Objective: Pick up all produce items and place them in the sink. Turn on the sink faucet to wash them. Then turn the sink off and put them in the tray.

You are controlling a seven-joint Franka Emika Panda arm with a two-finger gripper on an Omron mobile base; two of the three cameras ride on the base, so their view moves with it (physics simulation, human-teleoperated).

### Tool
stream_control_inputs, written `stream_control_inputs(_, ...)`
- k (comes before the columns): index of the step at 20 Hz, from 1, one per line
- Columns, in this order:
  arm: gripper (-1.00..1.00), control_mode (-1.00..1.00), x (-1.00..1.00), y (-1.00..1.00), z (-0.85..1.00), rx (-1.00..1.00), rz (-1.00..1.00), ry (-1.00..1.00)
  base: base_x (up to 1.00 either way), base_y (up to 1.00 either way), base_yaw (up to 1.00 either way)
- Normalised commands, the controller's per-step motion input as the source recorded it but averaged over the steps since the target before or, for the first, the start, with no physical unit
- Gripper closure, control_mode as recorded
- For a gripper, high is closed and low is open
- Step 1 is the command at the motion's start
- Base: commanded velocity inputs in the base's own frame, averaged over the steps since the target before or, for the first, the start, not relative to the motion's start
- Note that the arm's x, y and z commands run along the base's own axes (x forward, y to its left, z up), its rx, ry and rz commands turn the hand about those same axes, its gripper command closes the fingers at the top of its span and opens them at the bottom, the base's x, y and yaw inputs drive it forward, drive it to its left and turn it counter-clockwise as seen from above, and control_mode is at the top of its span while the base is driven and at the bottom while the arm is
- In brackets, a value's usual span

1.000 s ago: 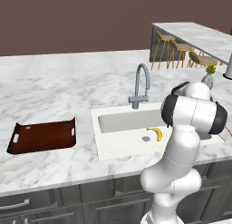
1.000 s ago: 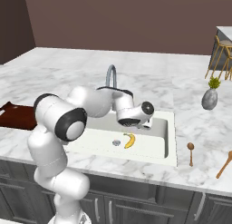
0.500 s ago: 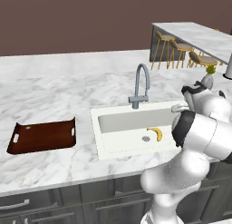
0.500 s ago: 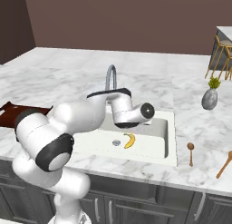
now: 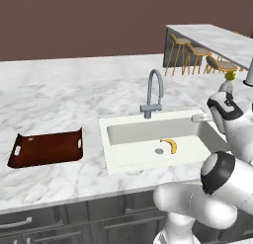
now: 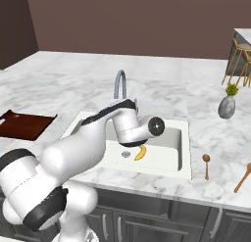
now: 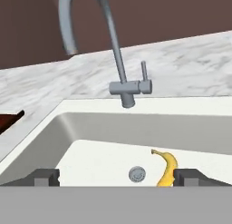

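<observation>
The banana (image 5: pixel 171 145) is lying on the floor of the white sink (image 5: pixel 118 160), just right of the round drain (image 7: pixel 136 174). The gripper (image 7: pixel 117 177) hangs over the sink's right side, jaws spread wide and holding nothing, facing the gooseneck faucet (image 5: pixel 153 93). The wooden tray (image 5: pixel 47 148) sits well off to the left on the marble counter (image 5: pixel 59 100).

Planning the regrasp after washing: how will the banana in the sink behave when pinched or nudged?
The banana lies flat beside the drain, so it likely won't roll, though its curve may let it pivot if nudged. It looks small and probably light. The smooth white sink floor could let it slide; a pinch across its middle seems safest.
</observation>
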Motion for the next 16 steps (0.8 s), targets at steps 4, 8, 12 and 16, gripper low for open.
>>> stream_control_inputs(4,-1.0,-1.0,-0.6,0.01,0.15,0.0,0.03,-0.18,0.0,0.0,0.0)
stream_control_inputs(8,-1.0,-1.0,-0.37,0.08,0.22,0.0,0.01,-0.15,0.0,0.0,0.0)
stream_control_inputs(12,-1.0,-1.0,0.0,0.15,0.18,0.01,0.0,-0.02,0.0,0.0,0.0)
stream_control_inputs(16,-1.0,-1.0,0.03,0.0,0.0,0.05,0.0,0.01,0.0,0.0,0.0)
